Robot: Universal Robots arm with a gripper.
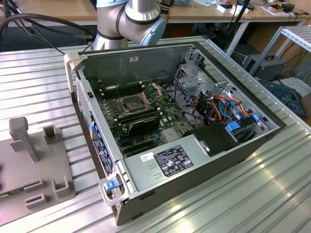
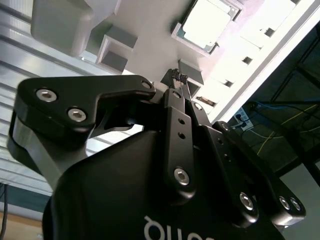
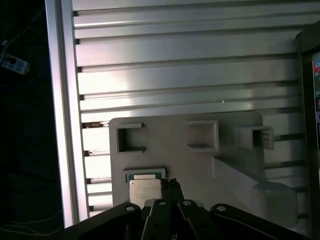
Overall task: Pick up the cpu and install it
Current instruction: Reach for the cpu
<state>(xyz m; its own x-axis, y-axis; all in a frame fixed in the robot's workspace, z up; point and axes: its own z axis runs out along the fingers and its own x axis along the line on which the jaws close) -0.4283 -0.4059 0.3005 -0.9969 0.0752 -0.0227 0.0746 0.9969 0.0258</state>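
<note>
A ribbed aluminium table (image 1: pixel 252 194) carries one grey fixture plate (image 3: pixel 165 155) and one open computer case (image 1: pixel 112 68). The single cpu (image 3: pixel 144 190) sits in a framed pocket near the plate's edge, just beside the gripper (image 3: pixel 172 183), whose fingers are pressed together and empty.

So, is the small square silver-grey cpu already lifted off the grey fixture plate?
No, the silver-grey cpu lies in its slot on the grey fixture plate.

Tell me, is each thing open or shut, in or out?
Small silver-grey square cpu: lying flat in its pocket on the grey holder plate.
Black claw: shut, holding nothing, near the cpu.
Grey metal computer case: side open.
Dark square socket: metal frame flipped open.
</note>
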